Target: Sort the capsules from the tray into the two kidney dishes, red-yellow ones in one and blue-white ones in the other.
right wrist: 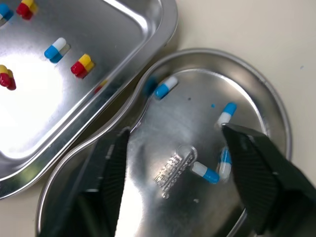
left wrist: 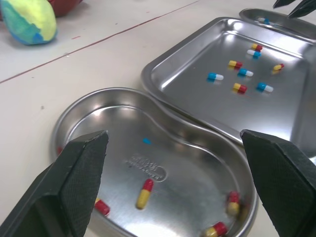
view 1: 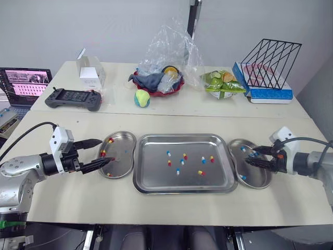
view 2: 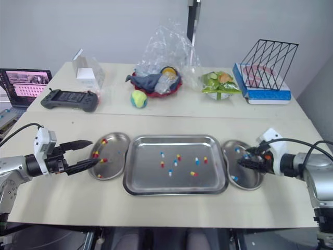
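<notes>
- Fingers [left wrist: 74,187] of the left gripper [view 1: 107,150] spread wide, holding nothing, over the kidney dish [view 1: 123,167] just left of the tray [view 1: 184,137]; red-yellow capsules [left wrist: 144,192] lie in it.
- Likewise the right gripper [view 1: 250,155]: fingers parted, empty, above the other dish [view 1: 260,179] just right of the tray, with blue-white capsules [right wrist: 205,173].
- On the tray's floor lie loose capsules [view 1: 201,173] of both colours.
</notes>
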Robot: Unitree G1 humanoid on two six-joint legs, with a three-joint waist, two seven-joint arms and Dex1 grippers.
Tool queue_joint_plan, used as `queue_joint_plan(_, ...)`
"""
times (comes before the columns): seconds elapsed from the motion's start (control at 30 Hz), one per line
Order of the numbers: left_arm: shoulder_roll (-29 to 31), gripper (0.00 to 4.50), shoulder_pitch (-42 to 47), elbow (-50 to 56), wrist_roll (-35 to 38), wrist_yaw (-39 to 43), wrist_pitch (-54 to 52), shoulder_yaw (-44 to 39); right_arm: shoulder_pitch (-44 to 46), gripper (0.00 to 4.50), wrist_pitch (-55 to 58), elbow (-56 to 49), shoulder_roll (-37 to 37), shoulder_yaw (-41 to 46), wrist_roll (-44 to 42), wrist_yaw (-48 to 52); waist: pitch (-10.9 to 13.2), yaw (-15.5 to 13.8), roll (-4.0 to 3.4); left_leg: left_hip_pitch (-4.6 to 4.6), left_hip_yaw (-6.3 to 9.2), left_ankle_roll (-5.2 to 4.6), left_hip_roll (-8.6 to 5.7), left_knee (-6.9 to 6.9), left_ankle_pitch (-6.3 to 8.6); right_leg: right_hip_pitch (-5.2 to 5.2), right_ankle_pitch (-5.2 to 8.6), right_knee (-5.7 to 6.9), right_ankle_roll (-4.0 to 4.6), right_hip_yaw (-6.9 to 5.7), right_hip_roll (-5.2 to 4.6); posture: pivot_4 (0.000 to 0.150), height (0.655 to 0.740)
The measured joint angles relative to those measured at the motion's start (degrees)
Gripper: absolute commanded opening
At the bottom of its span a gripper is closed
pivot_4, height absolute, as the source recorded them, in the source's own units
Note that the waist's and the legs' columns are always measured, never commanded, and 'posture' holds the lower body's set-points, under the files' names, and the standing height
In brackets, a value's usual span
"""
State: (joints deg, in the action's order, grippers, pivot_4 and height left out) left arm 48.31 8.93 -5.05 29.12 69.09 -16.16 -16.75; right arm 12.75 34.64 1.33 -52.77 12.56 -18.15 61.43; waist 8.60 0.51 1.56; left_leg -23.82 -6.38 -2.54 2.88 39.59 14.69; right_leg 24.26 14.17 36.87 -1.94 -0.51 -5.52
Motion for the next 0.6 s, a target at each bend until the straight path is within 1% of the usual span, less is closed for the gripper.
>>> queue_joint_plan(0.03,0.1,4.5,0.6,-1.7,-0.4,-0.3,1.3,-0.4,0.4,4.48,-1.0,1.2,0.0,0.7,-0.7,0.4,0.0,0.0,0.0,0.0,0.0,0.0,-0.01,0.01,0.0,0.0,0.0,0.0,0.0,0.0,0.0,0.15,0.7204)
queue_joint_plan(0.1,1.2,4.5,1.4,-5.5,-1.6,-1.1,3.7,-2.0,2.0,4.48,-3.4,5.2,0.0,3.6,-1.8,0.4,0.0,0.0,0.01,-0.01,-0.01,-0.01,-0.01,0.03,0.01,0.0,0.0,0.0,-0.01,0.0,0.02,0.15,0.7204)
queue_joint_plan(0.23,3.1,4.5,1.6,-13.4,-2.5,-3.0,8.2,-7.4,3.7,4.48,-11.5,16.7,-0.4,12.3,-2.9,-1.9,0.0,0.0,0.0,-0.01,-0.09,-0.03,0.0,-0.04,0.02,-0.01,0.0,-0.09,-0.01,-0.05,0.0,0.15,0.7204)
queue_joint_plan(0.33,3.1,4.5,1.1,-16.6,-2.9,-3.8,10.3,-8.9,3.8,4.48,-16.5,23.8,0.1,15.1,-2.9,-4.0,0.0,0.0,0.0,-0.01,-0.18,-0.03,0.02,-0.04,0.02,-0.03,0.0,-0.08,-0.02,-0.04,-0.04,0.15,0.7204)
queue_joint_plan(0.43,3.1,4.5,0.2,-17.7,-3.2,-4.4,11.5,-9.1,3.2,4.48,-19.3,27.1,0.5,15.8,-2.9,-4.8,0.0,0.2,0.0,0.01,-0.17,0.0,0.04,-0.04,0.0,-0.02,0.0,-0.02,-0.02,-0.03,-0.05,0.15,0.7204)
queue_joint_plan(0.6,3.0,4.5,-0.2,-18.4,-3.2,-5.1,12.5,-9.4,2.2,4.48,-21.4,28.6,1.1,15.9,-3.1,-5.4,0.0,0.3,0.0,0.04,-0.14,0.0,0.05,-0.04,0.0,-0.02,0.0,0.02,-0.02,-0.01,-0.06,0.15,0.7204)
